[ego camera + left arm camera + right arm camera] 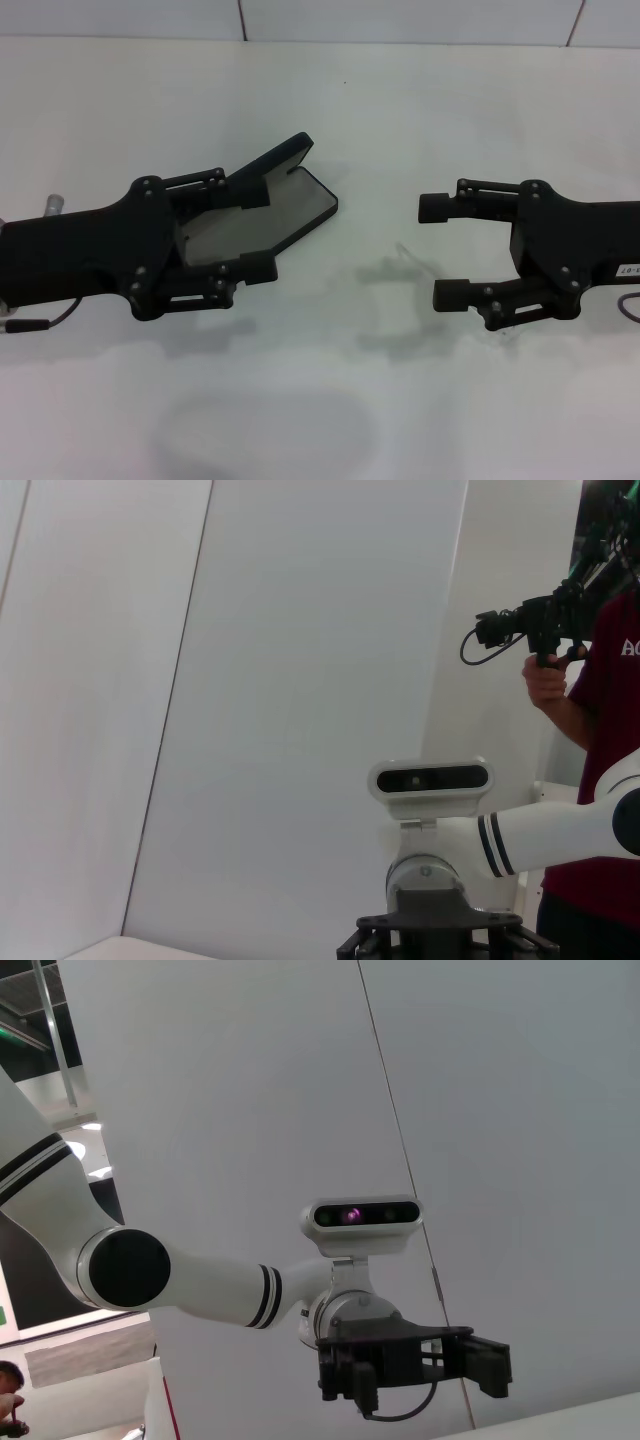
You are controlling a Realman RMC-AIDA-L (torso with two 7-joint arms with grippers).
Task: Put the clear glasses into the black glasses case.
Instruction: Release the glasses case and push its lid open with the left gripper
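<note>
Two claws face each other across the white counter (330, 420) in our head view. The left claw (262, 230) has its fingers spread wide high above the black glasses case (270, 205); one pad hovers over the raised lid, the other near the edge of the lower shell, but neither touches it. The case stands open: a flat, rounded-cornered shell with a matte grey lining facing up and a dark lid tilted upward on the far side. Its long axis runs obliquely, from the left claw toward the far centre of the counter, with the open end pointing to the right claw.

The right claw (442, 250) hovers with its fingers parted and nothing between them, its tips directed at the case. Just beside those tips we make out the clear glasses (412, 262), a faint, colourless, thin-armed outline on the counter mostly beneath the right claw, apart from the case; their orientation cannot be read.

A small white label on the right claw's body carries characters too small for us to read. In the left wrist view, a person's dark red shirt (610, 680) shows white letters, cut off at the edge.
</note>
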